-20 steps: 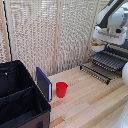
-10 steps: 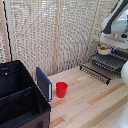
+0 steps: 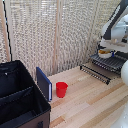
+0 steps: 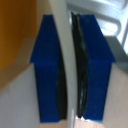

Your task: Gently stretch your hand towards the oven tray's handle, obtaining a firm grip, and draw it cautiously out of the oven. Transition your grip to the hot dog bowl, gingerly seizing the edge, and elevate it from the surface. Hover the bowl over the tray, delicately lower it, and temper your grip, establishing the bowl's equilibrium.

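Observation:
The white hot dog bowl (image 3: 105,51) with yellowish food hangs just above the oven tray (image 3: 111,62) at the exterior view's right. My gripper (image 3: 106,47) is shut on the bowl's edge. The wrist view shows the blue finger pads (image 4: 47,70) pressed on either side of the thin white rim (image 4: 62,35), with my gripper (image 4: 70,67) closed on it and yellow food (image 4: 15,30) beside it. The dark wire tray is drawn out, and its handle (image 3: 95,73) runs along the front edge. My arm hides most of the oven.
A red cup (image 3: 61,89) stands on the wooden table (image 3: 85,105), beside a blue board (image 3: 43,83) that leans on a big black bin (image 3: 20,100). A pale slatted blind (image 3: 55,30) is behind. A white part of the arm (image 3: 124,75) fills the lower right.
The gripper has carried the bowl slightly down and toward the exterior view's right, closer to the tray. The cup and the bin have not moved.

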Tool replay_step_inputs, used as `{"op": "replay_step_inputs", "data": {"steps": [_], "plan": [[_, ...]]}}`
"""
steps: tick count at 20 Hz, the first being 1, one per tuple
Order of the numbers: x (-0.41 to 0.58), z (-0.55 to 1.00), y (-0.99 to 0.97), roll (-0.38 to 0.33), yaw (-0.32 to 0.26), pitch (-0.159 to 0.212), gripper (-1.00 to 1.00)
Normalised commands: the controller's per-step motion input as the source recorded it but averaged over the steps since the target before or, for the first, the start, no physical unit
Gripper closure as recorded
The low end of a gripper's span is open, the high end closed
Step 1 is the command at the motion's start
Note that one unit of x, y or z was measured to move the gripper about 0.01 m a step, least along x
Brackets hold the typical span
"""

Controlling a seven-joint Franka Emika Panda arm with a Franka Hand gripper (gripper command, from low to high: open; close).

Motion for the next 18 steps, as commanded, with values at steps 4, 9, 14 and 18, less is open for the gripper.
{"op": "replay_step_inputs", "data": {"steps": [4, 9, 14, 18], "plan": [[0.095, -0.09, -0.08, -0.003, -0.013, 0.000, 1.00], [0.000, 0.22, 0.00, 0.006, -0.036, 0.000, -1.00], [0.037, 0.66, -0.01, 0.037, -0.071, 0.000, -1.00], [0.014, 0.73, 0.10, 0.000, -0.089, 0.044, -1.00]]}}
